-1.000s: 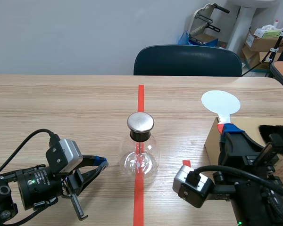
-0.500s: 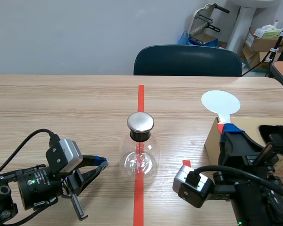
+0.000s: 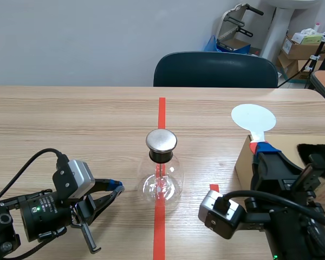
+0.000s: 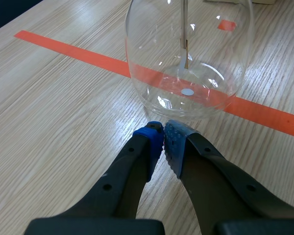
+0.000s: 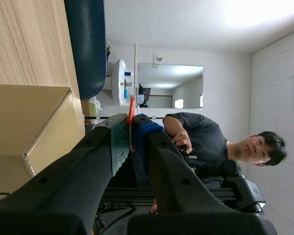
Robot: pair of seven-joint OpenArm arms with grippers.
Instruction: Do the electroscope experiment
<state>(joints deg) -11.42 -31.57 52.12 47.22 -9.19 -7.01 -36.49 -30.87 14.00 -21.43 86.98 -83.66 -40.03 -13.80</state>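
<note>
The electroscope [image 3: 161,173], a round glass flask with a metal cap and a thin rod inside, stands on the red tape line at mid-table. My left gripper [image 3: 116,189] lies low on the table just to its left, shut on nothing. In the left wrist view the blue pads [image 4: 157,139] meet right in front of the flask's glass wall [image 4: 186,54]. My right gripper [image 3: 260,147] points about level at the right, shut on the red handle of a white round paddle [image 3: 253,117]. The paddle [image 5: 134,73] shows edge-on between the fingers in the right wrist view.
A cardboard box [image 3: 244,160] sits at the right beside my right arm, with a black furry piece [image 3: 314,154] on it. A dark chair [image 3: 215,70] stands behind the far table edge. A person [image 5: 210,142] appears in the right wrist view, beyond the table.
</note>
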